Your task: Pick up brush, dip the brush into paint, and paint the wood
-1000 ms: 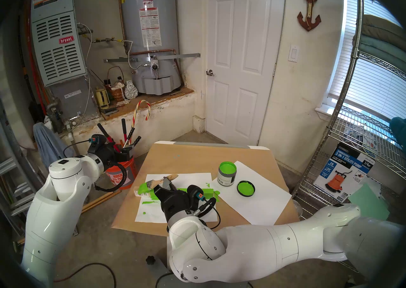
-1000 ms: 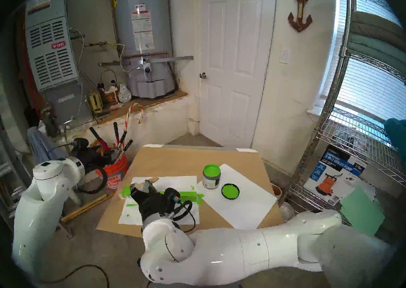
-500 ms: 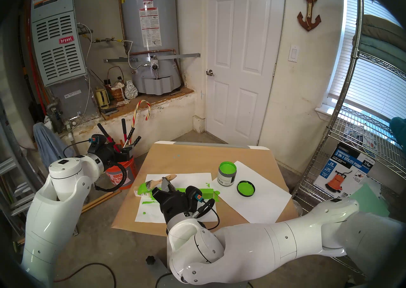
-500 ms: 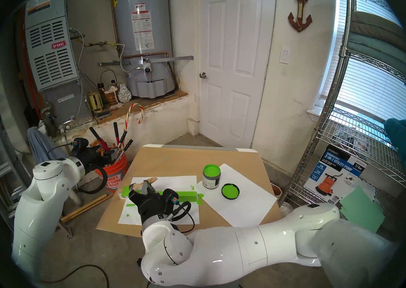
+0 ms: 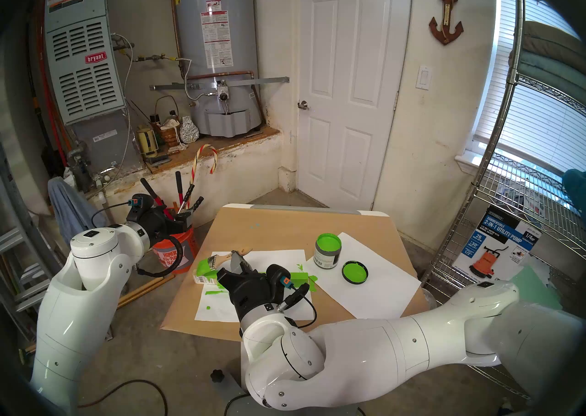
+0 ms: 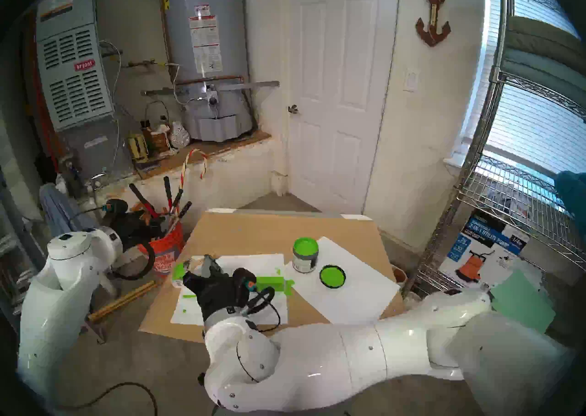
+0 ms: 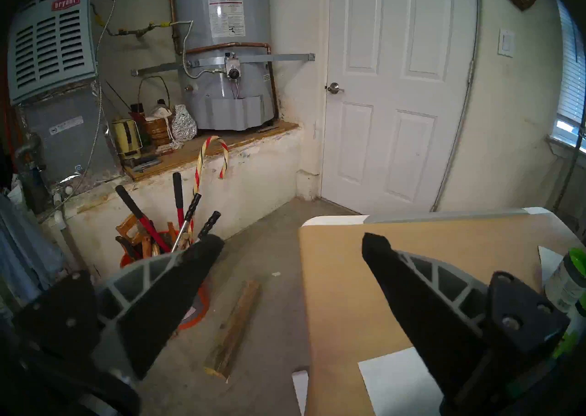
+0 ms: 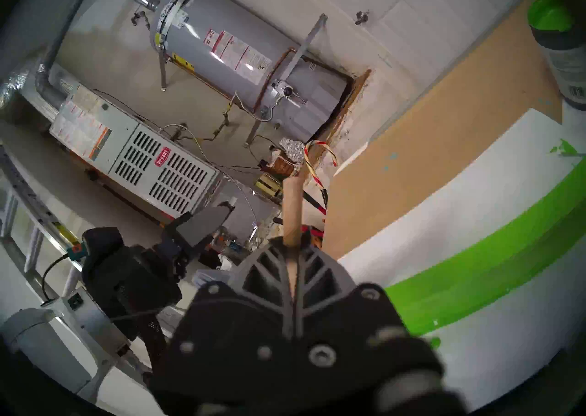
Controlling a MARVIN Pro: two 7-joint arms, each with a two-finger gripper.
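My right gripper (image 5: 237, 260) is shut on the pale handle of the brush (image 5: 213, 260), seen end-on in the right wrist view as the handle (image 8: 291, 209) sticking out between the closed fingers. The brush's green bristles lie over the left end of the wood (image 5: 299, 275), a long green-coated strip on white paper; my hand hides the strip's middle. The wood (image 8: 494, 247) runs as a green band in the right wrist view. The open paint jar (image 5: 328, 252) stands to the right of the strip. My left gripper (image 7: 295, 242) hangs open and empty off the table's left side.
A black lid (image 5: 355, 272) with green inside lies on a white paper sheet (image 5: 374, 291) by the jar. An orange bucket (image 5: 177, 253) of tools stands on the floor left of the table (image 5: 285, 228). A wire shelf (image 5: 494, 215) stands at the right.
My right gripper and the brush have slid a little to the left along the wood, bringing the bristles over its left end. The left arm has not moved.
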